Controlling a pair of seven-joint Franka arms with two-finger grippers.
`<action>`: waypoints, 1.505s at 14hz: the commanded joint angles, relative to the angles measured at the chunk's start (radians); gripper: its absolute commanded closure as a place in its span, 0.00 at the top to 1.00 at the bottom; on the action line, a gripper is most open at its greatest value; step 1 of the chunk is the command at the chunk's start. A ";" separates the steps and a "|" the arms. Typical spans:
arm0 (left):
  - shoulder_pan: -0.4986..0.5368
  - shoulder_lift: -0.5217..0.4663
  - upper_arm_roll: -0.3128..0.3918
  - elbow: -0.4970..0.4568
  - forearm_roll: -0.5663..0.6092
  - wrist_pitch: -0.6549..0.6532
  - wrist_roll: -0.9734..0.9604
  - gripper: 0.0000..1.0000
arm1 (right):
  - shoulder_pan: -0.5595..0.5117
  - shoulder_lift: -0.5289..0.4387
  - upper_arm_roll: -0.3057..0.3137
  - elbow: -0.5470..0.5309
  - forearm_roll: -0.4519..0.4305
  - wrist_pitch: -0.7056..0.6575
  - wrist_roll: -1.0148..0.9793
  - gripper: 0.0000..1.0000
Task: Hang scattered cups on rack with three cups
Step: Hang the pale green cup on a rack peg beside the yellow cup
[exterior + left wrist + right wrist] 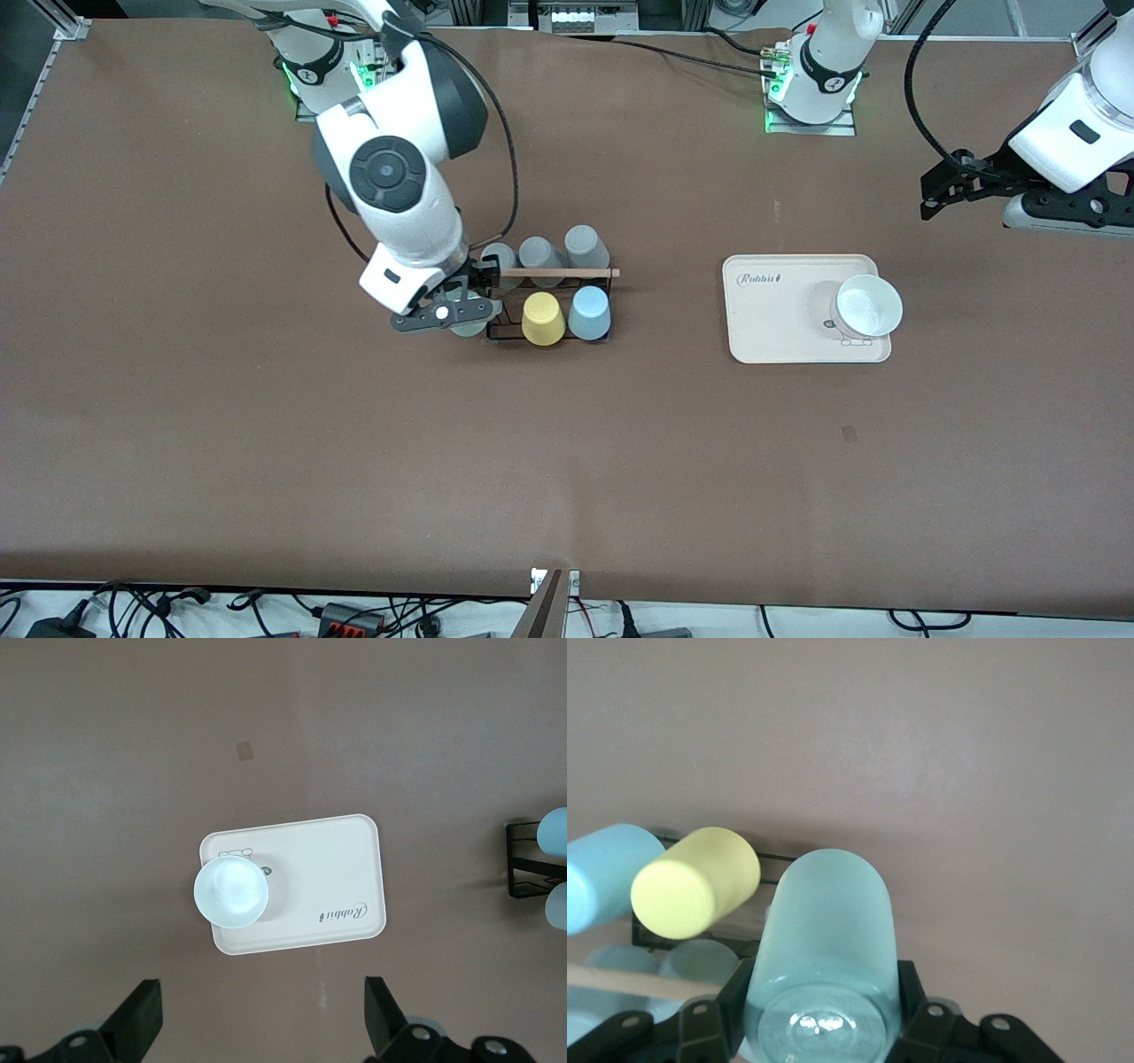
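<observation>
Your right gripper (464, 312) is at the rack (549, 306), at the end toward the right arm's side of the table. Its fingers (912, 1010) are clamped on the pale mint green cup (824, 948); in the right wrist view the cup sits between the two black pads. From the front view only a sliver of this cup (469, 328) shows beneath the gripper, so you cannot tell whether it is seated on a peg.

The light blue cup (589, 313) is on the rack, upside down, in the row nearer the front camera, at the end toward the left arm's side. The yellow cup (542, 319) sits just beside it. Three grey cups (542, 254) fill the row farther from the front camera, under the wooden rod (558, 273).

Your left gripper (261, 1023) waits with jaws spread wide and nothing between them, high over the table's left-arm end. Its wrist view looks down on the beige tray (337, 877), which carries a white bowl (231, 893).
</observation>
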 commanded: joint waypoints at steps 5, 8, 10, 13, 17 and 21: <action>0.005 0.015 -0.003 0.030 -0.011 -0.013 0.019 1.00 | 0.018 0.057 0.007 0.042 0.083 0.003 0.103 0.23; 0.006 0.015 -0.003 0.030 -0.013 -0.013 0.019 1.00 | 0.032 0.083 0.007 0.047 0.083 0.003 0.106 0.23; 0.005 0.015 -0.003 0.030 -0.011 -0.013 0.019 1.00 | 0.031 0.101 0.005 0.058 0.083 0.003 0.104 0.23; 0.008 0.015 0.000 0.030 -0.013 -0.015 0.025 1.00 | 0.029 0.120 0.005 0.073 0.083 0.001 0.106 0.23; 0.005 0.015 0.000 0.030 -0.013 -0.013 0.022 1.00 | 0.018 0.143 0.004 0.073 0.086 0.003 0.106 0.23; 0.005 0.015 -0.001 0.030 -0.013 -0.013 0.020 1.00 | 0.017 0.167 0.002 0.073 0.086 0.004 0.110 0.23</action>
